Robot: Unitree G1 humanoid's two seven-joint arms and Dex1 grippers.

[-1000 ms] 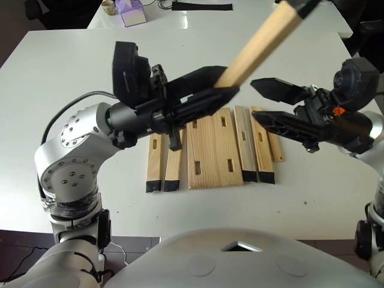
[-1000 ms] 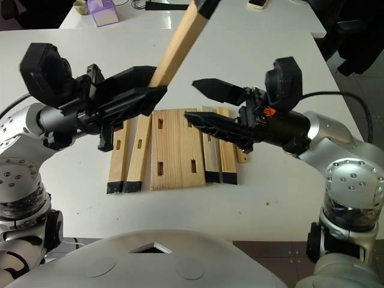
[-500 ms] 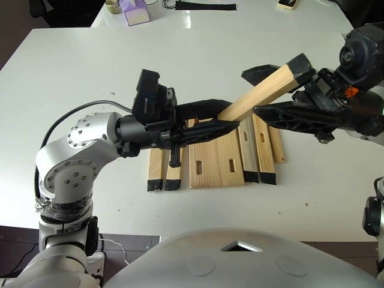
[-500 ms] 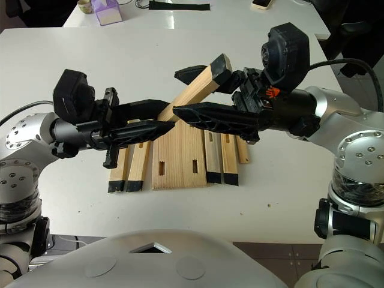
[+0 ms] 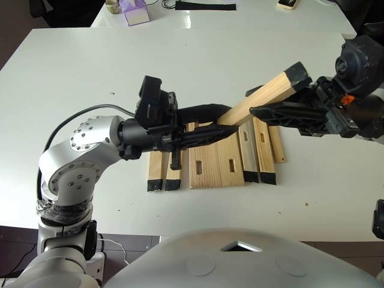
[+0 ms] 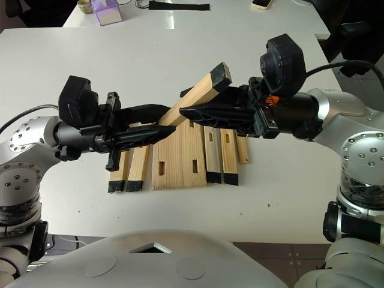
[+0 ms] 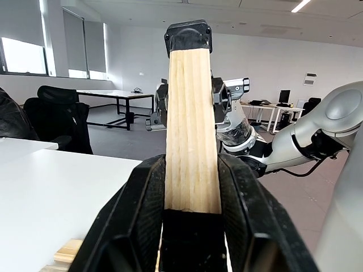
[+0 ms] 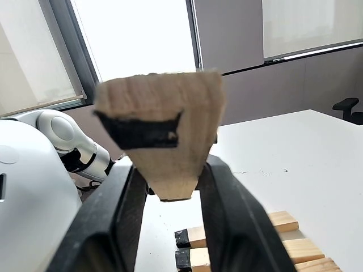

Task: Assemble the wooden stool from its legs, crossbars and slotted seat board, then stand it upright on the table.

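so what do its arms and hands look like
The left arm and right arm have silver-grey rounded joints dotted with bolts, then black forearms. The left hand and right hand are black, with two long tapered fingers each. A black cable loops off the left arm; the right wrist bears an orange mark.

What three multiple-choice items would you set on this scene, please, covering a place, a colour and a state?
1. Where is the slotted seat board? A flat on the table; B held in the air; C standing on edge.
2. What colour is the wooden leg's end cap? A white; B black; C red.
3. The left gripper is: A open; B shut on nothing; C shut on the wooden leg.
Answers: 1 A, it lies flat there. 2 B, the raised cap is black. 3 C, it clamps the leg's lower end.
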